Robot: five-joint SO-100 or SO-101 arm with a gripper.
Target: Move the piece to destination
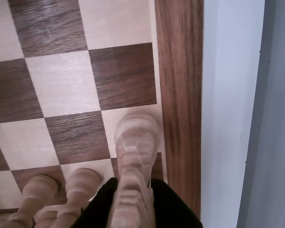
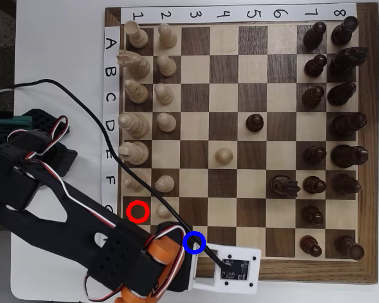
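Observation:
In the wrist view the pale knight (image 1: 134, 161) with its notched mane stands upright in the middle bottom. My black gripper (image 1: 133, 199) closes round it on both sides. Its far end is over a light square (image 1: 110, 124) beside the board's brown border (image 1: 179, 95). I cannot tell whether it touches the board. In the overhead view the blue-ringed light square (image 2: 194, 242) lies at the board's bottom left, right at the tip of my arm (image 2: 114, 252). The arm hides the knight there. The red-ringed square (image 2: 138, 211) is up-left of it and partly covered by the arm.
Two pale pawns (image 1: 78, 187) stand just left of the gripper in the wrist view. In the overhead view pale pieces (image 2: 139, 91) fill the left columns, and a pale pawn (image 2: 223, 155) and a dark pawn (image 2: 255, 122) stand mid-board. Dark pieces (image 2: 328, 95) line the right.

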